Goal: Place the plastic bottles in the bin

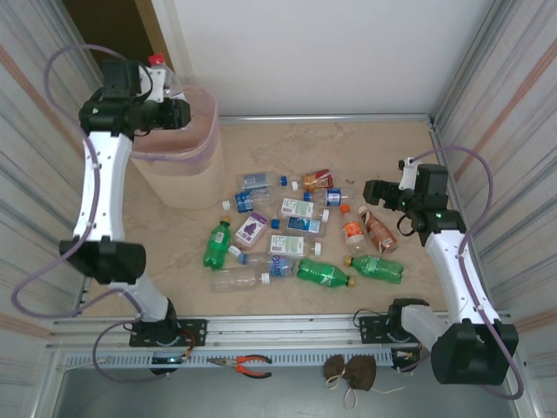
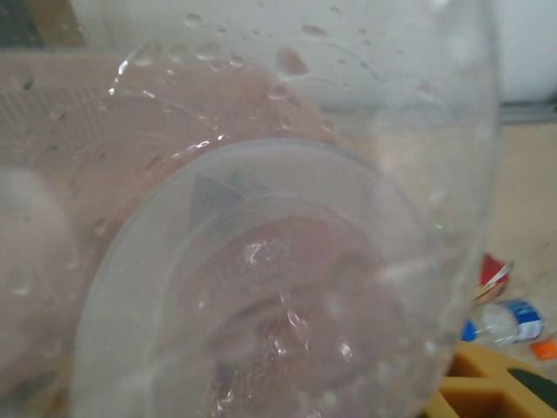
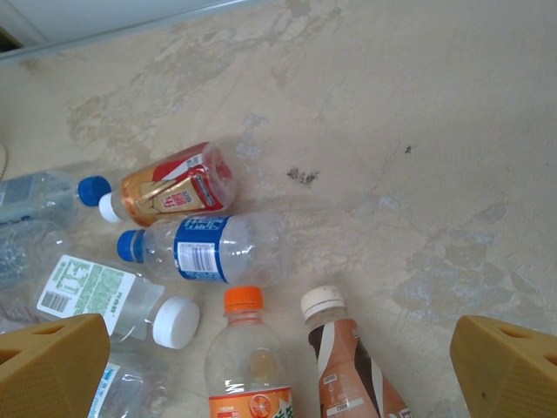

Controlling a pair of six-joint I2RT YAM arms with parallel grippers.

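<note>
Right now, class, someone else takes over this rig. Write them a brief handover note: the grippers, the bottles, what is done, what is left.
Left gripper: shut on a clear red-capped bottle, held over the bin.
Right gripper: open, empty, above the orange-capped bottle and brown bottle at the pile's right edge.
Done: one bottle raised to the bin, not yet dropped. What the bin already holds cannot be told.
Left: drop it, then clear the pile lying on the table.
</note>
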